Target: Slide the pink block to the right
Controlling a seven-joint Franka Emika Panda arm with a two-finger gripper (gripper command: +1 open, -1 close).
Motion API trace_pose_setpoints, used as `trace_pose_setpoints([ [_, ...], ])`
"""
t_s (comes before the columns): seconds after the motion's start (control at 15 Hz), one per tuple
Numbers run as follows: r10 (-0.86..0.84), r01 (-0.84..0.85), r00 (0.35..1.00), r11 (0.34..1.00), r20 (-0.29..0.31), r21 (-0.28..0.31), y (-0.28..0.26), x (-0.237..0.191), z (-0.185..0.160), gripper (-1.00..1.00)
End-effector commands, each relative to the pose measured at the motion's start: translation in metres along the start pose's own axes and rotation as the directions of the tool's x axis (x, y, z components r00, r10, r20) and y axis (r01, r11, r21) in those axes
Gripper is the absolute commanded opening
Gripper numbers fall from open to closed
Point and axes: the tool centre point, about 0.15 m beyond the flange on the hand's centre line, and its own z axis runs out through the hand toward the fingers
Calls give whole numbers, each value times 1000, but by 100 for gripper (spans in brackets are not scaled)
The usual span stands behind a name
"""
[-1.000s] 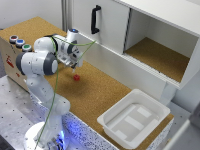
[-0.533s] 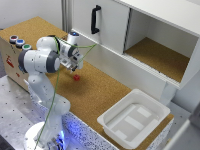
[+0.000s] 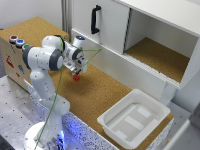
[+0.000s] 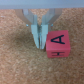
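Beside pink block, jaws closed — arm bent low

White robot gripper lowered over cork-topped table, beside small reddish-pink block. Jaws closed. White rectangular plastic tray well apart, toward exterior view's right.
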Motion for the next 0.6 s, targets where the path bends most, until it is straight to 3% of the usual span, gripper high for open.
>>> trace_pose_setpoints([
  [0.0,7,-8,1000,998,26,59,43,-6,4,-100],
  [0.53,49,-49,999,999,17,19,96,-16,-16,-100],
])
